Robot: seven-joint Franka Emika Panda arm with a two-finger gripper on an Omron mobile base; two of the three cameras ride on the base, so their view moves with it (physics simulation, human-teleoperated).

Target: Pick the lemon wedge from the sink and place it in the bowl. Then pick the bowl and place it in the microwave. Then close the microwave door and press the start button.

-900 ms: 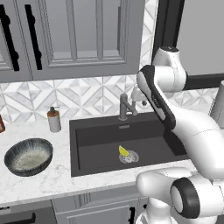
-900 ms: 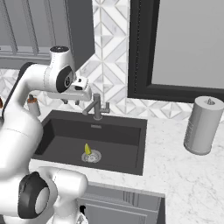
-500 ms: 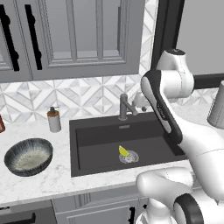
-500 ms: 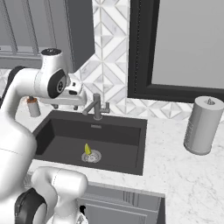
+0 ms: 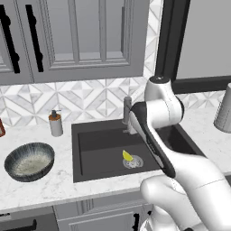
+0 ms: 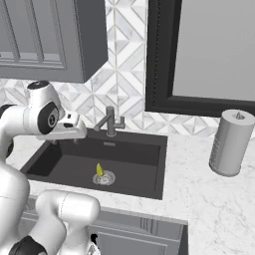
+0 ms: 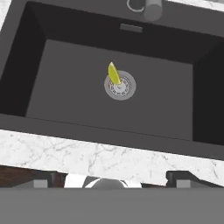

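- The large rectangular dark grey sink (image 5: pixel 97 151) is set into the white marble counter (image 6: pixel 219 199), with a grey metal faucet (image 6: pixel 110 122) at its back edge.
- The round bowl (image 5: pixel 29 161), dark streaked outside and pale speckled inside, stands on the counter left of the sink.
- The gripper (image 7: pixel 111 180) hovers above the sink's front rim, fingers spread wide, holding nothing.
- The small bright yellow lemon wedge (image 7: pixel 114 73) lies at the round metal drain (image 7: pixel 120 86).

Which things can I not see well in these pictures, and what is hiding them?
- Sink: in the left base view the arm covers its right part.
- Faucet: partly behind the arm there; cut by the top edge in the hand view.
- Bottle beside the soap dispenser: cut by the left edge.
- Lemon wedge: too small to show which side faces up.
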